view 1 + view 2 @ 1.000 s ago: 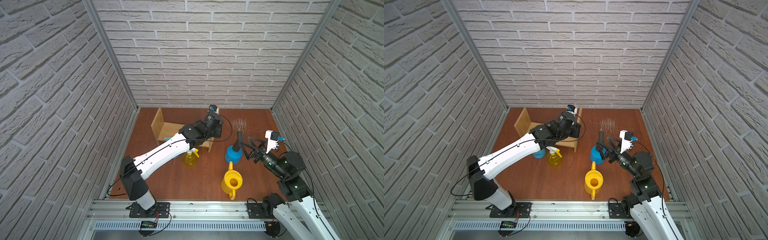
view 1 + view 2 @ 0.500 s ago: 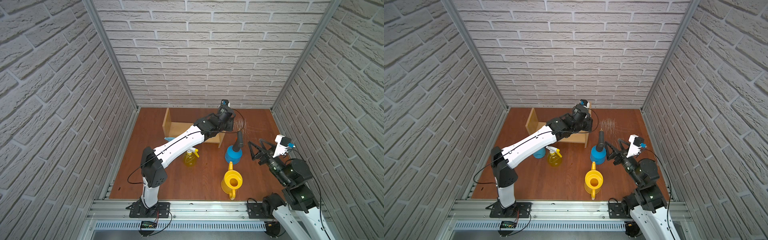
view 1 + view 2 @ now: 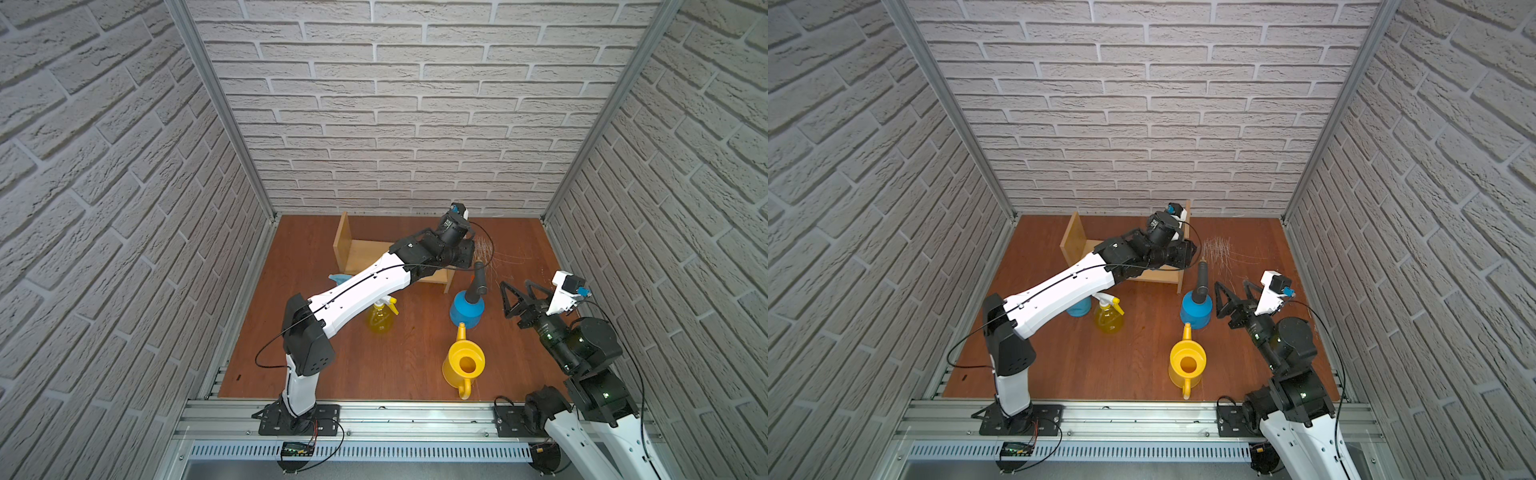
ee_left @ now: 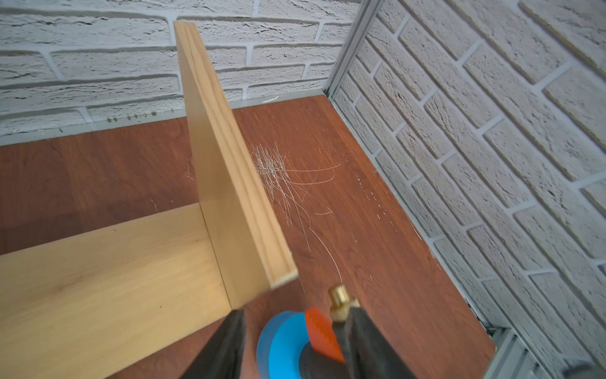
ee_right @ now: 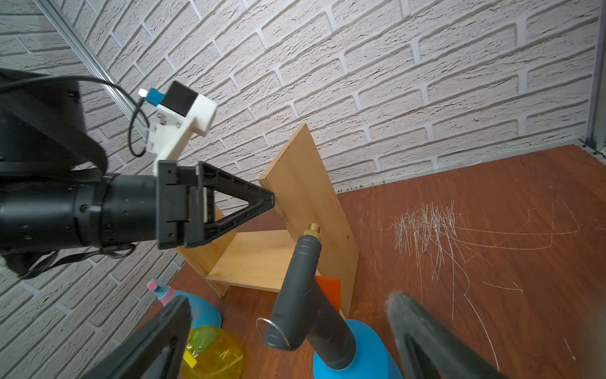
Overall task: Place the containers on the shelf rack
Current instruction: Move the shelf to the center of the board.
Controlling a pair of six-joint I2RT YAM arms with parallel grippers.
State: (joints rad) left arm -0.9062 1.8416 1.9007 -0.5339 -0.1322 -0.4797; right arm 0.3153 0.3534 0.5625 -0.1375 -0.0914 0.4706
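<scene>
Looking down in both top views, I see the shelf rack (image 3: pixel 363 255) standing upright on the brown tabletop (image 3: pixel 374 365) near the back wall. My left arm (image 3: pixel 361 284) stretches across its board, and the wrist covers the rack's right end. All four containers stand on the tabletop, none on the board. The light-blue spray bottle (image 3: pixel 1079 308) is half hidden under my left arm, just in front of the rack. The yellow spray bottle (image 3: pixel 1108 318) is just beside it. The blue pressure sprayer (image 3: pixel 467 309) sits just beside the front end of the rack's right panel. The yellow watering can (image 3: pixel 463 365) is nearer my base, its spout aimed at the sprayer. My right gripper (image 3: pixel 515 284) hangs near the sprayer's right side, apart from it, with its jaws spread wide on nothing.

From the left wrist, my left gripper (image 4: pixel 296 308) has its fingers (image 4: pixel 226 344) parted, with no wood clamped between them. The front corner of the right side panel (image 4: pixel 229 213) lies just past the gap, and I cannot tell whether a finger touches it. The sprayer's blue tank, orange trigger and brass nozzle show beyond the fingers. Pale scratches (image 4: pixel 278 170) mark the tabletop behind the panel.

From the right wrist, my left gripper appears side-on, its tips at the panel's upper edge, touching or just clear, I cannot say. My own right fingers frame the view, far apart. The sprayer's dark head (image 5: pixel 305 295) rises between them unheld, and the slim bottle's pink tip (image 5: pixel 154 285) shows beside the yellow bottle.
</scene>
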